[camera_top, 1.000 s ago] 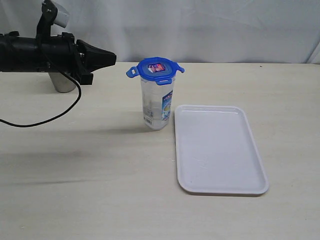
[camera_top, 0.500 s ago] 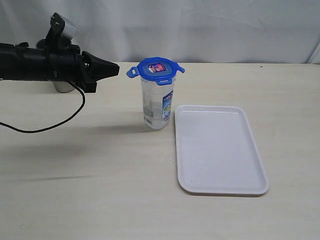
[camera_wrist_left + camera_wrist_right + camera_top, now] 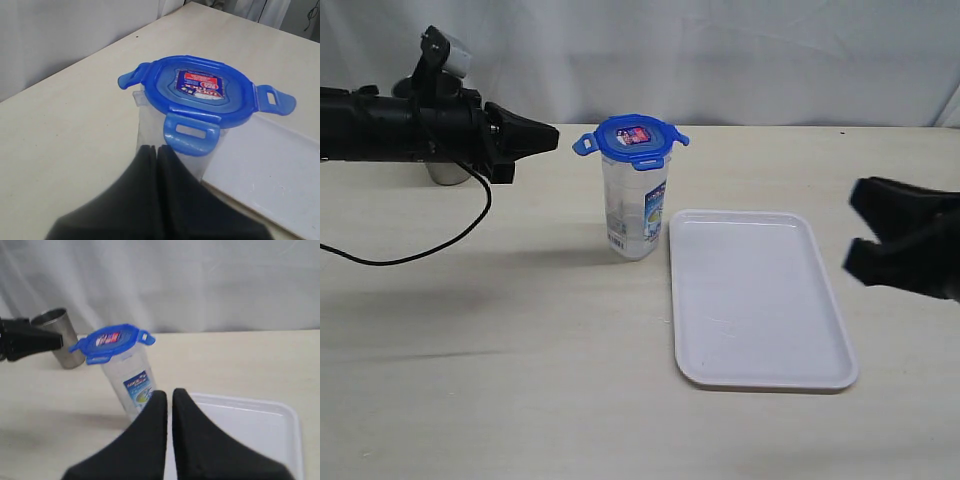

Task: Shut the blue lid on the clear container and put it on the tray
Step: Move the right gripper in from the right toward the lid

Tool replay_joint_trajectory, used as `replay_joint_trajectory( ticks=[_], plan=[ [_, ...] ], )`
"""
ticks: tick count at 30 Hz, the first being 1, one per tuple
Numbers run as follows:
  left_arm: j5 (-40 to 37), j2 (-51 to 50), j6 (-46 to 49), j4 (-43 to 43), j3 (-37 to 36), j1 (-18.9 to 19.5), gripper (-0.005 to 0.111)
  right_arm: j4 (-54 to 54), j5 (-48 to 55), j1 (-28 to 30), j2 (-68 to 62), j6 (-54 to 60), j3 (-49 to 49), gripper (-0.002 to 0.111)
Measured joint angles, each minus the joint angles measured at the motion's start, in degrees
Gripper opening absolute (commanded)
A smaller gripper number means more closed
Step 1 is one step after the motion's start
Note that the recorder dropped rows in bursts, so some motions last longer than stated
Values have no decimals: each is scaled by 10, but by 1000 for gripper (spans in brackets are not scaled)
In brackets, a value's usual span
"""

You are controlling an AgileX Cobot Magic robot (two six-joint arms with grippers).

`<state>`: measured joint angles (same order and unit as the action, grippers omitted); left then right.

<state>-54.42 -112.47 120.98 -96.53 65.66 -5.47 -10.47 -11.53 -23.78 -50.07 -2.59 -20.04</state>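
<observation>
You see the blue lid (image 3: 632, 138) resting on the clear container (image 3: 635, 215), which stands just beside the tray (image 3: 760, 300). Its flaps (image 3: 584, 145) stick out, so I judge it is not locked yet. Your left gripper (image 3: 545, 130) is closed and empty and aims at the lid, probably to press. The right gripper (image 3: 861, 228), also closed and empty, hovers near the tray.

Lid (image 3: 632, 140) sits on the container (image 3: 636, 215), which stands on the tabletop (image 3: 500, 340) just left of the tray (image 3: 750, 300). Cup (image 3: 448, 174) is back left, behind the left end effector (image 3: 553, 129). Right end effector (image 3: 860, 232) hangs by the tray's right edge.
</observation>
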Motion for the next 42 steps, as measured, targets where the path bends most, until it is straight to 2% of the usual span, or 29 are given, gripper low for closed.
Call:
replay_joint_trajectory(
  ticks=[2, 7, 15, 23, 34, 39, 42],
  plan=[
    [5, -1, 0, -1, 0, 0, 0, 7, -18, -22, -62, 2, -15, 4],
    [13, -1, 0, -1, 0, 0, 0, 24, -32, -27, -174, 2, -57, 4],
    [16, -1, 0, -1, 0, 0, 0, 89, 23, -27, -240, 0, -139, 4],
    [16, -1, 0, -1, 0, 0, 0, 118, 64, 31, -249, 0, -173, 4],
    [16, -1, 0, 3, 0, 0, 0, 151, 74, 94, -344, -4, -242, 4],
    [16, -1, 0, 6, 0, 0, 0, 189, 66, 132, -357, -4, -258, 4],
    [16, -1, 0, 6, 0, 0, 0, 224, 23, 146, -357, -30, -253, 4]
  ],
)
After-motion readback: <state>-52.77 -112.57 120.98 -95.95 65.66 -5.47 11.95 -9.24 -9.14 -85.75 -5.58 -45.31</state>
